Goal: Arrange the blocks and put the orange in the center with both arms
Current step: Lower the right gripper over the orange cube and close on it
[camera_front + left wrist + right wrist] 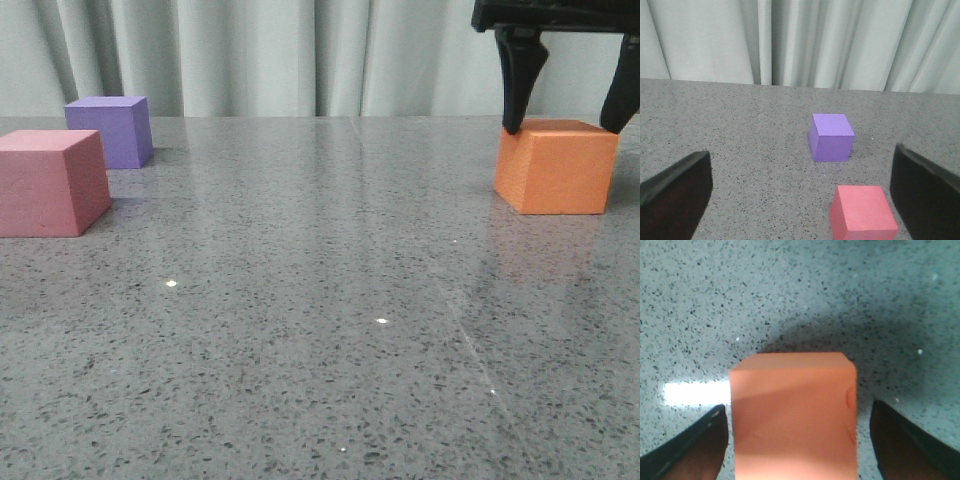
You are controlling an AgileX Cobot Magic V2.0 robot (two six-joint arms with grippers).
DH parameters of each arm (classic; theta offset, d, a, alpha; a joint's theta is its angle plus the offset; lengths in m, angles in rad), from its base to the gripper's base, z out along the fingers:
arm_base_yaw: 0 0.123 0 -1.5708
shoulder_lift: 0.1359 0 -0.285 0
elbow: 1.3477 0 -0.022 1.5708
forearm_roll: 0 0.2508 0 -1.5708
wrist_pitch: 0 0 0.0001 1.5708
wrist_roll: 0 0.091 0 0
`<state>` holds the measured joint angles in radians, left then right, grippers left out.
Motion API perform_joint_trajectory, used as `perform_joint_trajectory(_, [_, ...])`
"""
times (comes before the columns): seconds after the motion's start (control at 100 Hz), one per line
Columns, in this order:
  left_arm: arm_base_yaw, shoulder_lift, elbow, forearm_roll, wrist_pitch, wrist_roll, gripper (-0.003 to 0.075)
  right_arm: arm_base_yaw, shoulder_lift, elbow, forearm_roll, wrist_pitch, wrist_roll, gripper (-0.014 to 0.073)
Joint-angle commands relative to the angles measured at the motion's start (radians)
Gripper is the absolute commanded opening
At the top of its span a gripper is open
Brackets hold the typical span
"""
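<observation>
The orange cube (557, 167) sits on the grey table at the right. My right gripper (569, 115) hangs just above it, open, with one finger on each side of its top; in the right wrist view the cube (795, 410) lies between the fingers (695, 445) with small gaps on both sides. The pink-red cube (50, 182) stands at the left edge, the purple cube (110, 130) behind it. My left gripper (800, 200) is open and empty; its view shows the purple cube (831, 136) ahead and the pink-red cube (863, 212) near the finger at the picture's right.
The speckled grey table (320, 330) stretches across the view, with a pale curtain (300, 50) along its far edge. The left arm does not show in the front view.
</observation>
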<state>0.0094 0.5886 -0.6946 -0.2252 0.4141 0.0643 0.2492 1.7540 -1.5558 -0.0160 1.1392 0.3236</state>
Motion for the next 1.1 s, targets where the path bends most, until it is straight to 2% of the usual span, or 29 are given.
perform_joint_trajectory(0.0, [-0.005,0.008,-0.036,-0.016,-0.081,-0.007,0.0689,-0.008,-0.020,-0.032,0.008,-0.037,-0.001,0.0580])
perform_joint_trajectory(0.49, [-0.005,0.008,-0.036,-0.016,-0.081,-0.007,0.0689,-0.008,0.041,-0.032,0.016,-0.040,-0.008,0.0570])
perform_joint_trajectory(0.56, [-0.005,0.008,-0.036,-0.016,-0.081,-0.007,0.0689,-0.008,0.041,-0.032,0.016,-0.040,-0.008,0.0506])
perform_joint_trajectory(0.68, [-0.005,0.008,-0.036,-0.016,-0.081,-0.007,0.0689,-0.008,0.041,-0.032,0.016,-0.040,-0.008,0.0302])
perform_joint_trajectory(0.77, [-0.005,0.008,-0.036,-0.016,-0.081,-0.007,0.0689,-0.008,0.041,-0.034,0.016,-0.040,-0.008,0.0192])
perform_joint_trajectory(0.91, [-0.005,0.008,-0.036,-0.016,-0.081,-0.007,0.0690,-0.008,0.041,-0.034,0.016,-0.038,-0.008,0.0120])
perform_joint_trajectory(1.09, [-0.005,0.008,-0.036,-0.016,-0.081,-0.007,0.0689,-0.008,0.042,-0.034,0.016,-0.032,-0.008,0.0108])
